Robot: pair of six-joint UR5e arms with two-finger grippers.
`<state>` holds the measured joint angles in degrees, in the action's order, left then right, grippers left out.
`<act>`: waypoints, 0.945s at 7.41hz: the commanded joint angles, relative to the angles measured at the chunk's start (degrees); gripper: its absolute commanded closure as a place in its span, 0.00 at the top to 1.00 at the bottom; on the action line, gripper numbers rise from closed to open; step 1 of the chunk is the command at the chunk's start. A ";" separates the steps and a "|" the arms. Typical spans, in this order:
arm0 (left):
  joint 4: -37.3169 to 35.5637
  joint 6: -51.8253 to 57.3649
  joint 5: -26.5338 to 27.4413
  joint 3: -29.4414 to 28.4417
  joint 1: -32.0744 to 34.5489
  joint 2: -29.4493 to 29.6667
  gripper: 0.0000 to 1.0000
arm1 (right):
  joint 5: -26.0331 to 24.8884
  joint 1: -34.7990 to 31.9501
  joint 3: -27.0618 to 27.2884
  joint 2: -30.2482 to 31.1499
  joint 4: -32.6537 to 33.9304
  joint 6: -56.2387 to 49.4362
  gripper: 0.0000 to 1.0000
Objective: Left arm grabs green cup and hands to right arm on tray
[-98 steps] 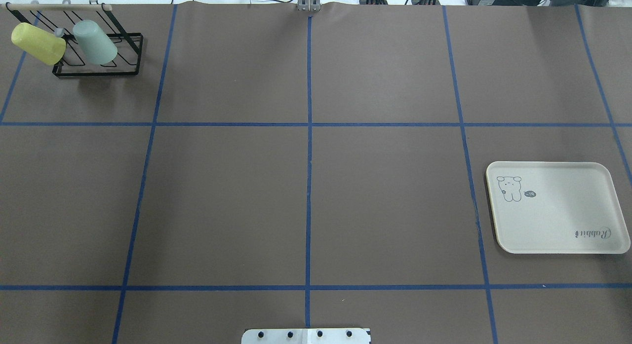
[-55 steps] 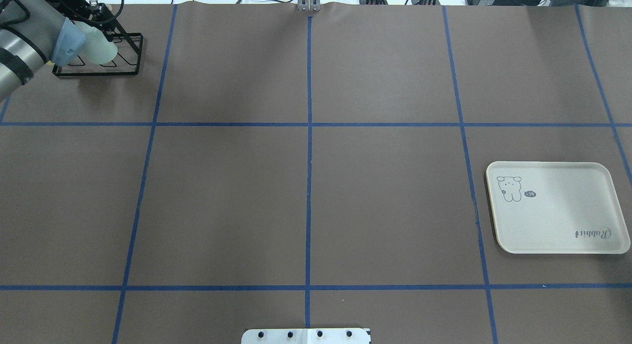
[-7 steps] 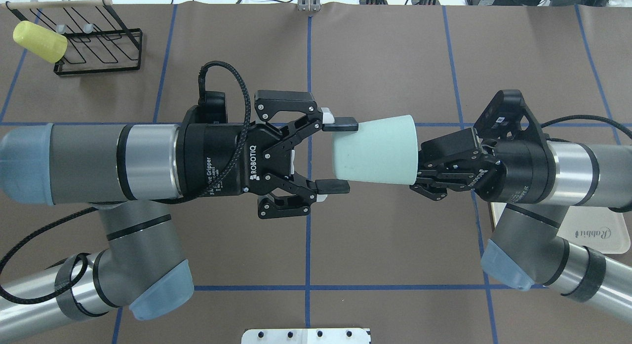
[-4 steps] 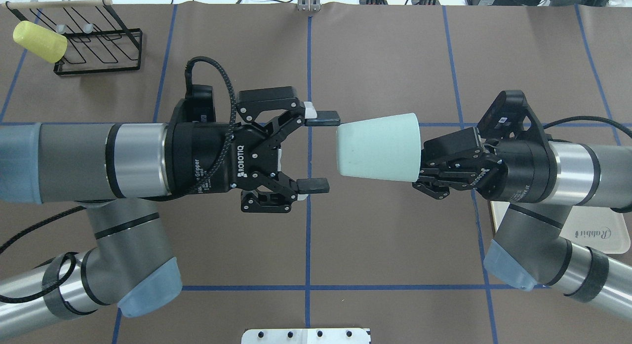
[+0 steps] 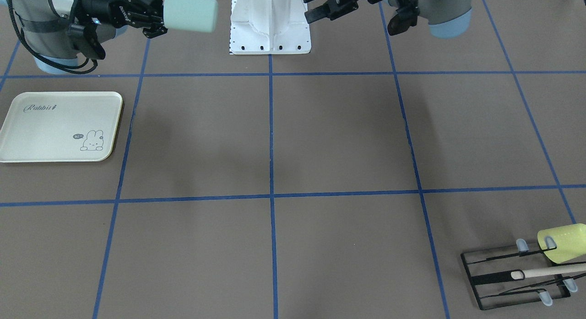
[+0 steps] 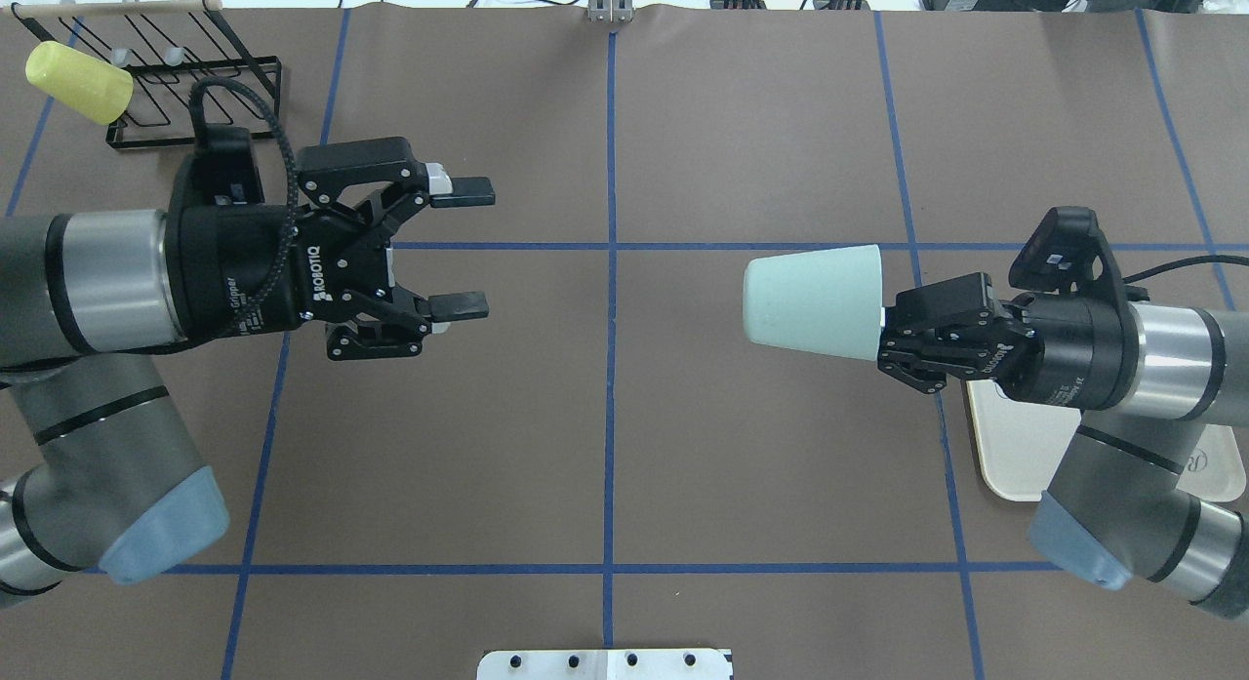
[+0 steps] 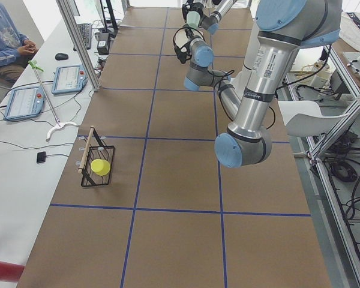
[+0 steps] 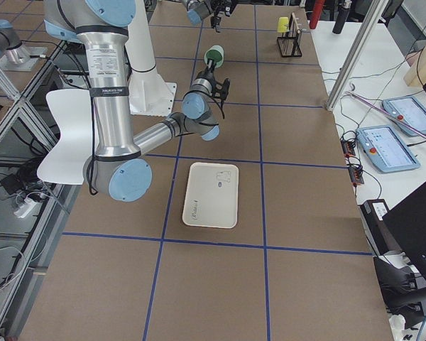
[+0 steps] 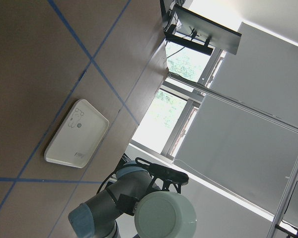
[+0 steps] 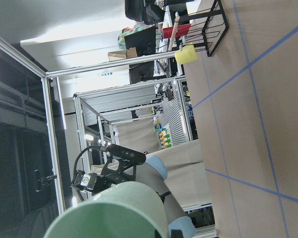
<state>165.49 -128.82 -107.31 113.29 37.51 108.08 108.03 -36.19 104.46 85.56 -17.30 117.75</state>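
Brown paper with blue tape lines covers the table [image 6: 761,124]; at its far left corner the yellow-green cup [image 6: 78,69] hangs on the black wire rack [image 6: 234,85]; the left gripper [image 6: 468,248], fingers spread wide and holding nothing, has pulled back leftward since half a second ago, now well apart from the green cup [image 6: 810,300]; this cup lies sideways in the air and has moved right; the right gripper [image 6: 886,321] is clamped on its rim end, near the tray [image 6: 1015,456].
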 commanded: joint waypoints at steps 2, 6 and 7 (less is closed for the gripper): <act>-8.83 27.84 -0.36 0.00 7.37 -13.65 1.00 | 3.31 -6.49 -1.88 10.65 0.77 -13.04 0.00; -31.12 65.71 -0.18 1.14 17.39 -21.77 1.00 | 28.29 -33.08 -12.97 10.07 13.08 -38.99 0.00; -36.33 72.94 -0.18 2.02 19.42 -23.08 1.00 | 35.59 -39.15 -12.62 9.46 21.09 -47.01 0.00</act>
<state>136.44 -65.86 -107.52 114.34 54.23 86.64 134.46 -67.36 92.05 95.56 -5.53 81.39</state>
